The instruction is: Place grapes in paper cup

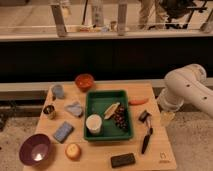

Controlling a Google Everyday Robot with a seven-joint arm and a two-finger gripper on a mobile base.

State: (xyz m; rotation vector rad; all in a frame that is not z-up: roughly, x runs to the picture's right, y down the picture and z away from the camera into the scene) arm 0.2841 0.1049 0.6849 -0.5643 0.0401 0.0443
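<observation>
Nearest, a flat black rectangular block (122, 160) lies at the wooden table's (97, 152) front edge, well apart from the gripper (166, 118), which hangs beyond the right edge; I cannot tell whether it is open or closed. Left of it, the dark purple-red grapes (120, 118) lie in the green tray (107, 93), just beside the short white paper cup (93, 124). The pick looks unstarted, so next comes a leftward reach down onto the bunch.
</observation>
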